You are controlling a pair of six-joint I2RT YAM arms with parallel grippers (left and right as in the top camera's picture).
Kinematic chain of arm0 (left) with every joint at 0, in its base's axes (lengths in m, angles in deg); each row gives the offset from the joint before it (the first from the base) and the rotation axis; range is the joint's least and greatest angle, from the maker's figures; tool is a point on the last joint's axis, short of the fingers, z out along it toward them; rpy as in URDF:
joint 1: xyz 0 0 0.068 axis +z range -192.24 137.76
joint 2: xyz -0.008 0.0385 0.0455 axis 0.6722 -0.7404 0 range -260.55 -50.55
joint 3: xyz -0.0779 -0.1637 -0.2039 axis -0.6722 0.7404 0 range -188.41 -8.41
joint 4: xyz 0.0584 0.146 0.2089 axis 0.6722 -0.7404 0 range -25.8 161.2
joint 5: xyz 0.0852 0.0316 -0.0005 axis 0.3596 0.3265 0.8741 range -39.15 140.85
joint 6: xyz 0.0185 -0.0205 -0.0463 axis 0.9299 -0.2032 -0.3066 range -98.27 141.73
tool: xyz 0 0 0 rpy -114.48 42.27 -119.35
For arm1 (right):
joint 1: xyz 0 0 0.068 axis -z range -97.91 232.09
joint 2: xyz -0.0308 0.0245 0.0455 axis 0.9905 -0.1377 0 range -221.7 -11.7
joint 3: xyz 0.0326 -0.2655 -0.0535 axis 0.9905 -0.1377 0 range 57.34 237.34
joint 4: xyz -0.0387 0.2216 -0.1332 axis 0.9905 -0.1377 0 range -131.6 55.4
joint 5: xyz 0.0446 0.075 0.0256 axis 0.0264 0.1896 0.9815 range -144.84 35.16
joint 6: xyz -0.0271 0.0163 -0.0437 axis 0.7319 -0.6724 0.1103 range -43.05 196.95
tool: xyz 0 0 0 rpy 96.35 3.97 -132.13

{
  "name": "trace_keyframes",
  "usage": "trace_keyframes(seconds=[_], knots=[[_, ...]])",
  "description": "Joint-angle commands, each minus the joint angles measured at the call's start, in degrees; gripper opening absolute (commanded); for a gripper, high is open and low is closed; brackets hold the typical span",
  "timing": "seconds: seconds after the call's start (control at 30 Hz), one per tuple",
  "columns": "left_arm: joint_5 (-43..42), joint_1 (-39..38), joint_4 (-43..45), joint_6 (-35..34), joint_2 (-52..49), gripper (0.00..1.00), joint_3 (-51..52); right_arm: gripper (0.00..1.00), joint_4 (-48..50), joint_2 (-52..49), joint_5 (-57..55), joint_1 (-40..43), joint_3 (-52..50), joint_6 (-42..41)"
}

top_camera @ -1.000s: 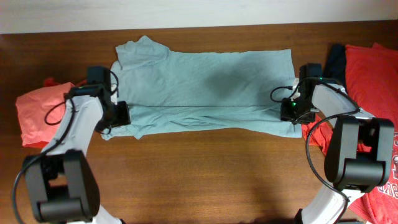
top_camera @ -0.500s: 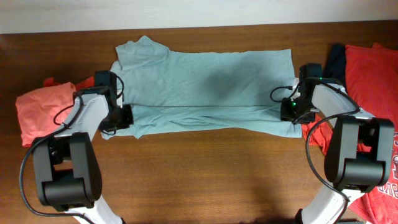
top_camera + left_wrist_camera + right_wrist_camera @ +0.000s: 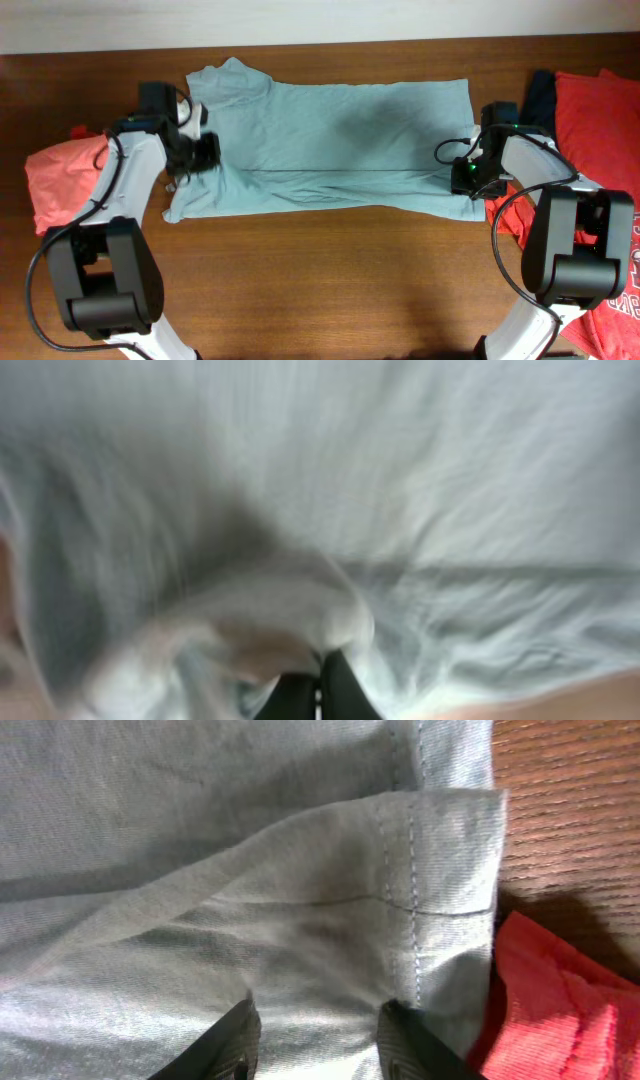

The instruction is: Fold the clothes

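A pale grey-blue T-shirt lies spread across the table, its near strip folded up along a crease. My left gripper is at the shirt's left end, near the sleeve. In the blurred left wrist view the left gripper is shut on a bunched fold of the grey-blue shirt. My right gripper rests on the shirt's right hem corner. In the right wrist view the right gripper stands open, its fingertips pressed on the flat grey-blue cloth.
A coral shirt lies bunched at the left edge. On the right lie a red shirt and a navy one. Red cloth touches the hem corner by my right fingers. Bare wood runs along the front.
My left gripper has shut on the shirt's left end and moved toward the back of the table, dragging that cloth with it. The right arm has not moved.
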Motion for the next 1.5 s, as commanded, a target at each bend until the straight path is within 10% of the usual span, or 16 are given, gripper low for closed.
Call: trace_keyframes(seconds=[0.0, 0.03, 0.1, 0.4, 0.73, 1.13, 1.33, 1.47], knots=[[1.5, 1.5, 5.9, -1.6, 1.3, 0.32, -3.8, 0.44, 0.0, -3.5, 0.3, 0.1, -1.2, -0.2], [4.4, 1.7, 7.7, -4.7, 1.1, 0.57, -3.7, 0.44, 0.0, -3.5, 0.3, 0.1, -1.2, -0.2], [5.4, 1.8, 9.0, -7.9, 0.6, 0.76, -3.7, 0.44, -0.1, -3.5, 0.3, 0.1, -1.2, -0.2], [2.3, -0.4, -5.7, -7.1, 0.5, 0.68, -2.8, 0.44, -0.1, -3.5, 0.4, 0.1, -1.2, -0.2], [8.4, -2.0, 2.2, -5.1, -1.5, 0.66, 6.3, 0.43, -0.2, -3.5, 0.4, 0.1, -1.2, -0.2], [3.7, -2.0, 11.9, -5.1, -8.4, 0.5, 6.7, 0.44, -0.6, -3.5, 0.3, 0.1, -1.2, -0.2], [3.3, -2.0, 12.9, -5.1, -8.4, 0.08, 5.8, 0.44, -0.5, -3.5, 0.3, 0.1, -1.2, -0.2], [-0.6, -2.0, 12.3, -5.1, -7.2, 0.02, 4.0, 0.44, -0.5, -3.5, 0.3, 0.1, -1.2, -0.2]])
